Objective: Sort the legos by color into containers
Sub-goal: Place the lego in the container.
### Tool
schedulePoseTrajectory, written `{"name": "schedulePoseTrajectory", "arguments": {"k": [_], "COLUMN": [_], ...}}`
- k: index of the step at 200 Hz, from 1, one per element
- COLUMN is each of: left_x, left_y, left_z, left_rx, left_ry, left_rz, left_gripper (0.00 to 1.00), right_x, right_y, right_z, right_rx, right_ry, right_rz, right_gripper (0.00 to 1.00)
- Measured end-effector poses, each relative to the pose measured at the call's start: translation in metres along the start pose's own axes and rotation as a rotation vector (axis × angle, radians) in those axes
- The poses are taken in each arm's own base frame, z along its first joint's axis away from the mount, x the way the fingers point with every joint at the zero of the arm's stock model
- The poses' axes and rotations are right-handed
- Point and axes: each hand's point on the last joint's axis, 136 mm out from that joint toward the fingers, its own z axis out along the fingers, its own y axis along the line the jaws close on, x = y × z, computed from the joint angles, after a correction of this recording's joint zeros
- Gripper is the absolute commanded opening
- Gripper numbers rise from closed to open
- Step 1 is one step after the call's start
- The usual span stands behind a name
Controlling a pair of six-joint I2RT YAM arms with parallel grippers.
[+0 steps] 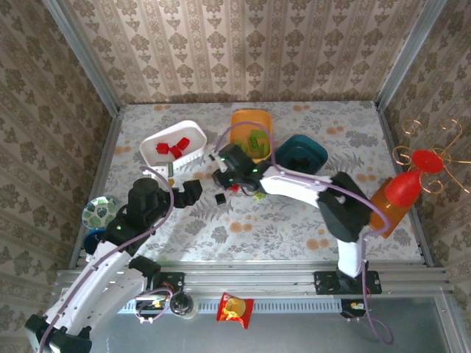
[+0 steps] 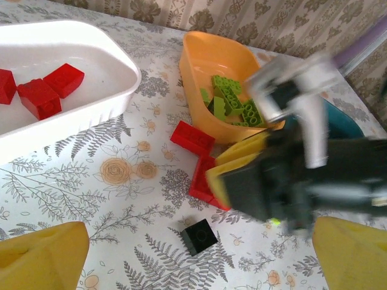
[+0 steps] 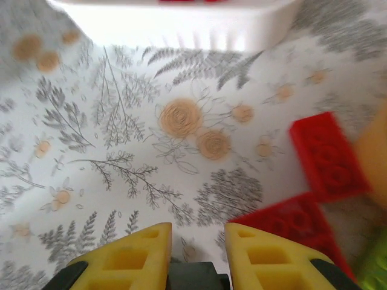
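Red legos (image 1: pixel 172 147) lie in the white container (image 1: pixel 193 131) and lime green ones (image 1: pixel 257 141) in the orange container (image 1: pixel 243 118); the dark teal container (image 1: pixel 300 153) stands to their right. My left gripper (image 2: pixel 199 260) is open, its yellow fingers wide on either side of a black lego (image 2: pixel 198 235) on the table. My right gripper (image 3: pixel 198 232) hovers low beside two loose red legos (image 3: pixel 326 157) (image 3: pixel 290 223), nearly shut and empty above the black lego (image 3: pixel 193 275). From the left wrist, the right gripper (image 2: pixel 242 175) covers part of one red lego (image 2: pixel 202 178).
A small round patterned dish (image 1: pixel 99 212) sits at the table's left edge. An orange bottle with a red top (image 1: pixel 397 198) stands at the right edge. A lime green lego (image 1: pixel 257 195) lies by the right arm. Wallpapered walls close in three sides.
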Motion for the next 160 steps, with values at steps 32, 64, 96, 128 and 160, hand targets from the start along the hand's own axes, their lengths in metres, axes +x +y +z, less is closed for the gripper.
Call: {"name": "schedulePoseTrajectory", "arguments": {"k": [32,64,96,128,160], "left_x": [0.016,0.045,0.063,0.085,0.112], "left_y": [0.002,0.008,0.009,0.008,-0.004], "left_z": [0.017,0.043,0.06,0.073,0.085], "left_rx": [0.007,-0.001,0.005,0.011,0.012], "left_ry": [0.052,0.168,0.245,0.326,0.435], "left_rz": [-0.007,-0.022,-0.041,-0.043,0.022], "left_gripper": [0.96,0.92,0.89,0.86,0.81], "right_x": [-0.003,0.029,0.051,0.065,0.057], "right_y": [-0.071,-0.158,-0.206,-0.226,-0.222], "right_z": [-0.066,-0.098,-0.095,-0.078,-0.086], "right_rx": [0.097,0.293,0.418,0.464,0.457], "right_ry": [-0.12,-0.13,-0.082,-0.032,-0.062], "right_rz": [0.176,0.343,0.425,0.482,0.502], "right_gripper": [0.15,0.15,0.26,0.64,0.69]}}
